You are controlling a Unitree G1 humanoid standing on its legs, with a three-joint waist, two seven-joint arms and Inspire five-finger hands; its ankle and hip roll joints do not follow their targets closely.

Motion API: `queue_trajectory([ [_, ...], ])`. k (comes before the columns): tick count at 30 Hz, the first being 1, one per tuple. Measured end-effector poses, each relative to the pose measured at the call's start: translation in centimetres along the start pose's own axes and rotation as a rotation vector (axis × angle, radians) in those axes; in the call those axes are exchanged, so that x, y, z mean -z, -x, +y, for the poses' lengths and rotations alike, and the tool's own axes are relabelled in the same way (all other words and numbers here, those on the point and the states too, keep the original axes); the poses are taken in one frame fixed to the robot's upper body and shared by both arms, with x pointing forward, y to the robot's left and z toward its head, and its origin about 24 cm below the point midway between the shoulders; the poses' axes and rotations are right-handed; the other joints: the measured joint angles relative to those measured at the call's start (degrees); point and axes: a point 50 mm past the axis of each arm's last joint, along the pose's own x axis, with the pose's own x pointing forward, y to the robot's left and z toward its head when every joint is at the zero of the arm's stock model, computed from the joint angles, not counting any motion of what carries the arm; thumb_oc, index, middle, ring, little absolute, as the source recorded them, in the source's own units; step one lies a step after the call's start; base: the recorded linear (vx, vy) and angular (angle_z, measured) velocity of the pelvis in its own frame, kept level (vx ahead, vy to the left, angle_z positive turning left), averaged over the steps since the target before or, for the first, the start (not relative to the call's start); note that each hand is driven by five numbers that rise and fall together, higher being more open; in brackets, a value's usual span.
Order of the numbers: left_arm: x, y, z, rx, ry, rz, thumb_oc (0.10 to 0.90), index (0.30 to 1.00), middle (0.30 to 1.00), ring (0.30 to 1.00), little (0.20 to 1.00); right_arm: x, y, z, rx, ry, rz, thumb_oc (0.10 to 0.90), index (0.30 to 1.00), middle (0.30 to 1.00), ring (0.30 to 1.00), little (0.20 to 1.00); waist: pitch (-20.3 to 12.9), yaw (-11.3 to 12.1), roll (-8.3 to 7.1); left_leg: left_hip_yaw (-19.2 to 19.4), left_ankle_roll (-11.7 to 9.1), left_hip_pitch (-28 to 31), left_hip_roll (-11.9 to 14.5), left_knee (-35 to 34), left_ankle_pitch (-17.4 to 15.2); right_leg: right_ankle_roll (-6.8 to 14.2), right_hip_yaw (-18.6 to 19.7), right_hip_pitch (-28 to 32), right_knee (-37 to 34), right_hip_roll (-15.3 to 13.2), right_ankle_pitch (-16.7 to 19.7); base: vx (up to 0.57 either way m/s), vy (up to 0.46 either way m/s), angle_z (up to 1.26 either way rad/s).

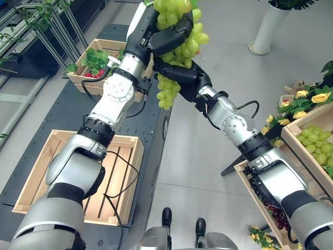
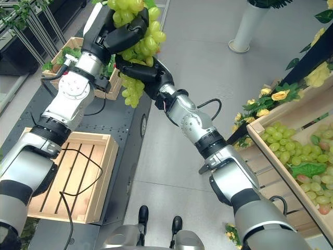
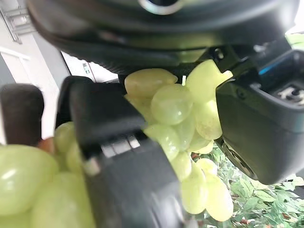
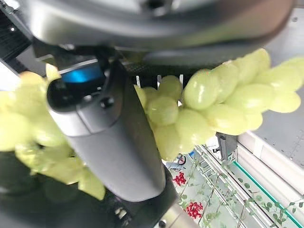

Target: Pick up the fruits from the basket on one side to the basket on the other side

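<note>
Both hands' dark fingers — left hand (image 1: 165, 37), right hand (image 1: 179, 75) — curled around one knobbly, glossy green grape bunch (image 1: 183, 31) (round-berried).

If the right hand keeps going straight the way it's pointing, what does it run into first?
Most likely the left hand. The right hand points up and to the robot's left with the grape bunch gripped between both hands, so the grapes and then the left hand lie right ahead. Depth is hard to judge.

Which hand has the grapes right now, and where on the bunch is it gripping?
Both. The left hand wraps the green grape bunch near its top; the right hand clasps its middle from below.
</note>
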Motion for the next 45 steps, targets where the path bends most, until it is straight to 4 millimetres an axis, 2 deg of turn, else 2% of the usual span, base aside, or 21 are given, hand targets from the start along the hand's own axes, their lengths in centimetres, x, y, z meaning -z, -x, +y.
queue_trajectory([
  [1, 0.0, 0.0, 0.0, -0.001, 0.0, 0.0, 0.403, 0.305, 0.305, 0.305, 0.305, 0.0, 0.0, 0.0, 0.0, 0.001, 0.0, 0.4, 0.3, 0.3, 0.3, 0.3, 0.0, -0.05, 0.0, 0.01, 0.0, 0.0, 0.01, 0.0, 0.0, 0.0, 0.02, 0.0, 0.0, 0.01, 0.0, 0.0, 0.0, 0.0],
  [2, 0.0, 0.0, 0.0, -0.001, 0.0, 0.001, 0.488, 0.432, 0.432, 0.432, 0.432, 0.0, 0.0, 0.0, 0.0, 0.001, 0.0, 0.4, 0.3, 0.3, 0.3, 0.3, 0.0, -0.07, 0.0, 0.01, 0.0, 0.01, 0.02, 0.0, 0.0, 0.0, 0.03, -0.01, 0.0, 0.02, 0.0, 0.0, 0.0, 0.0],
  [3, 0.0, 0.0, 0.0, -0.002, 0.0, 0.001, 0.488, 0.432, 0.432, 0.432, 0.432, 0.0, 0.0, 0.0, 0.001, 0.002, 0.0, 0.4, 0.3, 0.3, 0.3, 0.3, 0.0, -0.07, 0.01, 0.01, 0.0, 0.01, 0.02, 0.0, 0.0, 0.0, 0.03, -0.01, 0.0, 0.02, 0.0, 0.0, 0.0, 0.0],
  [4, 0.0, 0.0, 0.0, -0.002, 0.0, 0.002, 0.736, 0.804, 0.804, 0.804, 0.804, 0.0, 0.0, 0.0, 0.002, 0.002, 0.0, 0.4, 0.3, 0.3, 0.3, 0.3, 0.0, -0.1, 0.01, 0.05, 0.0, 0.01, 0.03, 0.0, 0.0, 0.0, 0.04, -0.02, 0.0, 0.02, 0.0, 0.0, 0.0, 0.0],
  [5, 0.1, 0.0, 0.0, -0.003, 0.001, 0.006, 0.8, 0.9, 0.9, 0.9, 0.9, 0.0, 0.0, 0.0, 0.004, 0.002, 0.0, 0.4, 0.3, 0.3, 0.3, 0.3, 0.0, -0.14, 0.01, 0.08, 0.0, 0.01, 0.02, 0.0, 0.0, 0.0, 0.07, -0.02, 0.0, 0.01, 0.0, 0.0, 0.0, 0.0],
  [9, 0.4, 0.1, 0.1, -0.021, 0.0, 0.033, 0.8, 0.9, 0.9, 0.9, 0.9, -0.1, 0.1, -0.2, 0.018, 0.005, -0.003, 0.4, 0.3, 0.3, 0.3, 0.3, 0.0, -0.17, 0.01, 0.14, 0.0, 0.05, 0.03, 0.0, 0.0, 0.0, 0.12, -0.02, 0.0, 0.02, 0.0, 0.0, 0.0, 0.0],
  [13, 1.2, 0.4, 1.1, -0.1, -0.002, 0.071, 0.8, 0.9, 0.9, 0.9, 0.9, -0.2, 0.1, -0.5, 0.047, 0.012, -0.004, 0.4, 0.3, 0.3, 0.3, 0.3, 0.0, -0.36, 0.01, 0.18, 0.0, 0.11, 0.05, 0.0, 0.0, -0.01, 0.17, 0.02, 0.0, 0.03, 0.01, 0.0, 0.0, 0.0],
  [21, 4.1, 2.9, 3.5, -0.302, 0.011, 0.192, 0.8, 0.9, 0.9, 0.9, 0.9, 0.0, 0.6, -1.6, 0.102, 0.119, -0.006, 0.4, 0.3, 0.3, 0.3, 0.3, 0.0, -1.25, 0.01, 0.23, 0.0, 0.18, 0.04, 0.0, 0.0, 0.0, 0.27, 0.07, 0.0, 0.02, 0.02, 0.0, 0.0, 0.0],
  [25, 6.1, 5.2, 4.0, -0.355, -0.001, 0.271, 0.8, 0.9, 0.9, 0.9, 0.9, 0.3, 2.1, -4.3, 0.207, 0.151, -0.005, 0.4, 0.3, 0.3, 0.3, 0.3, 0.0, -1.44, 0.0, 0.4, 0.0, 0.37, 0.04, -0.01, -0.01, 0.03, 0.93, 0.12, 0.0, 0.03, 0.06, 0.0, 0.002, -0.03],
  [30, 7.9, 7.3, 4.5, -0.405, -0.012, 0.352, 0.8, 0.9, 0.9, 0.9, 0.9, 0.9, 4.6, -8.1, 0.346, 0.321, 0.033, 0.4, 0.3, 0.3, 0.3, 0.3, 0.0, -1.88, 0.0, 0.71, 0.01, 0.54, 0.09, -0.02, -0.03, 0.09, 1.47, 0.12, 0.0, 0.05, 0.19, 0.0, 0.005, -0.05],
  [33, 8.7, 8.4, 4.7, -0.426, -0.009, 0.384, 0.8, 0.9, 0.9, 0.9, 0.9, 1.2, 5.4, -9.1, 0.377, 0.381, 0.054, 0.4, 0.3, 0.3, 0.3, 0.3, 0.0, -2.33, -0.01, 0.96, 0.01, 0.62, 0.13, -0.02, -0.04, 0.08, 1.64, 0.12, 0.0, 0.08, 0.26, 0.0, 0.007, -0.05],
  [36, 9.9, 10.3, 4.3, -0.427, -0.009, 0.438, 0.8, 0.9, 0.9, 0.9, 0.9, 1.4, 5.9, -9.6, 0.392, 0.473, 0.072, 0.4, 0.3, 0.3, 0.3, 0.3, -0.02, -2.99, -0.04, 1.63, 0.01, 0.83, 0.17, -0.03, -0.07, 0.08, 2.13, 0.13, 0.0, 0.14, 0.39, 0.0, 0.013, -0.09],
  [40, 11.7, 12.9, 2.8, -0.426, 0.03, 0.513, 0.8, 0.9, 0.9, 0.9, 0.9, 1.4, 6.8, -9.3, 0.355, 0.592, 0.077, 0.4, 0.3, 0.3, 0.3, 0.3, -0.03, -3.08, -0.05, 1.85, 0.03, 0.98, 0.36, -0.04, -0.18, 0.07, 2.95, -0.02, 0.0, 0.28, 0.58, 0.01, 0.014, -0.08],
  [42, 12.7, 14.7, 1.6, -0.443, 0.075, 0.558, 0.8, 0.9, 0.9, 0.9, 0.9, 1.5, 7.3, -8.7, 0.31, 0.664, 0.075, 0.4, 0.3, 0.3, 0.3, 0.3, -0.11, -3.17, -0.2, 2.08, 0.06, 1.16, 0.32, -0.04, -0.26, 0.09, 3.21, 0.02, 0.0, 0.38, 0.61, 0.0, 0.025, -0.06],
  [45, 14.5, 18.6, -0.9, -0.459, 0.144, 0.667, 0.8, 0.9, 0.9, 0.9, 0.9, 2.7, 8.5, -7.7, 0.212, 0.719, 0.103, 0.4, 0.3, 0.3, 0.3, 0.3, -0.68, -3.28, -1.19, 2.86, 0.07, 1.34, 0.28, -0.04, -0.46, 0.1, 3.99, -0.15, -0.01, 0.51, 0.67, -0.01, 0.034, -0.14],
])
